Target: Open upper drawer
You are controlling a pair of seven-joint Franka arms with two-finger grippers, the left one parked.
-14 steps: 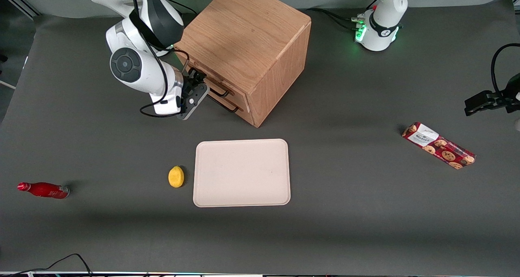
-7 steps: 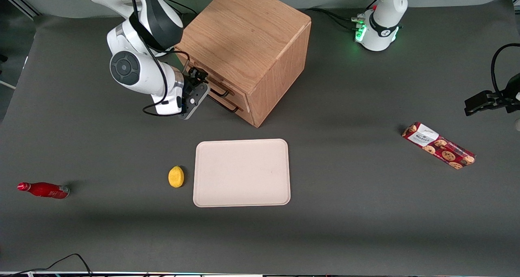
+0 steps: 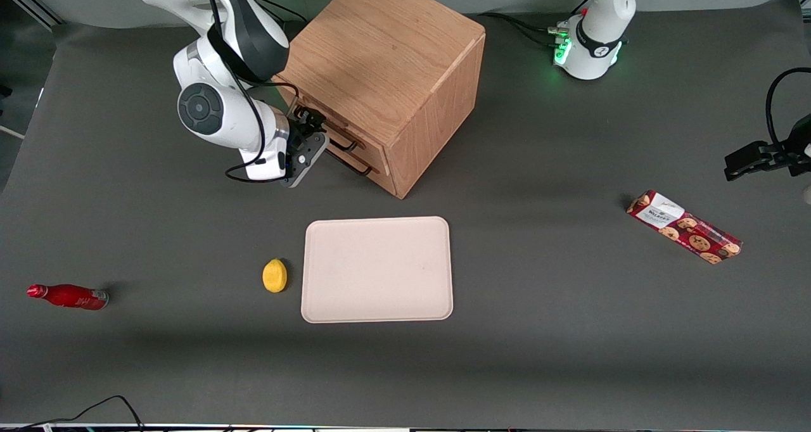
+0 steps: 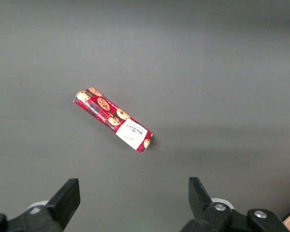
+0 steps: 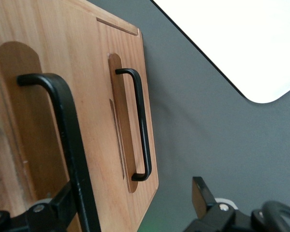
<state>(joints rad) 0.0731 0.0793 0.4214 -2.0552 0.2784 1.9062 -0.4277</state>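
your gripper [image 3: 312, 134] is right at the upper drawer [image 3: 331, 130] front, fingers spread wide.
in the wrist view the upper drawer's thin black bar handle [image 5: 67, 145] runs between your fingers, not clamped; the grainy oak cabinet [image 3: 386, 71] sits just past them, lower drawer's handle [image 5: 137, 130] alongside.

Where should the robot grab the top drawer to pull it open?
By the thin black bar handle on the shallow light-oak upper drawer. The bar stands off the wood, so fingers can close around it, coming straight at the drawer's front. The right gripper is open at that handle, one finger beside it.
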